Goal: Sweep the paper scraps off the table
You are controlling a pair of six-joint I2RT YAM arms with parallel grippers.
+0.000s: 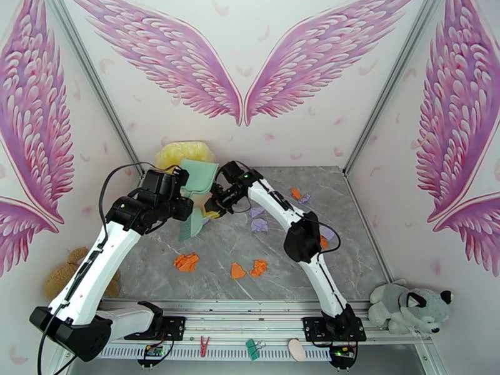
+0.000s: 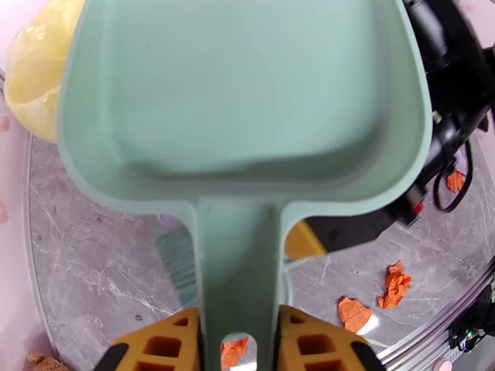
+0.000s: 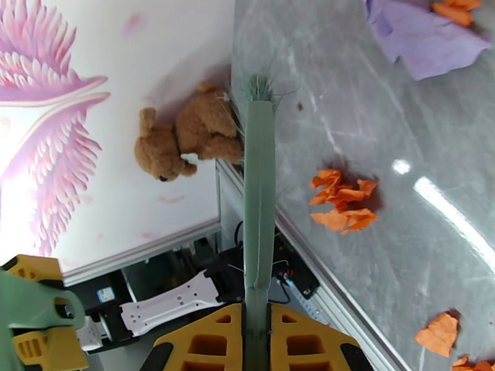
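paper scraps [image 1: 186,262]: small crumpled wads, bright orange and pale lavender, all loose on the table [image 1: 356,264]. three orange ones lie in a rough row toward the near edge, left of the middle. lavender wads sit further back, around the middle, just beside the right arm's forearm. one orange and one lavender lie together toward the far right. another pair is half hidden behind the right elbow.

left gripper [image 2: 238,344]: yellow fingers pinched on the handle of the dustpan [image 2: 247,88], one on each side. the mint-green pan is lifted off the table at the far left, its inside plain smooth plastic.

right gripper [image 3: 257,341]: fingers pressed onto the thin handle of the matching brush [image 3: 258,180]. the bristles point away from the wrist, near the table's left edge. whether they touch the top i cannot tell.

surface: grey marble pattern with pale veins, glossy, spots of glare, metal frame around it.

room: white walls [image 1: 250,32] painted with big pink feathered wings. brown teddy bear [image 1: 69,279] outside the left edge. grey plush dog [image 1: 412,304] at the near right corner. lumpy yellow bundle [image 1: 184,154] against the far wall, behind the dustpan. red peg [image 1: 204,346] and green clip [image 1: 252,349] by the near rail [image 1: 250,321].
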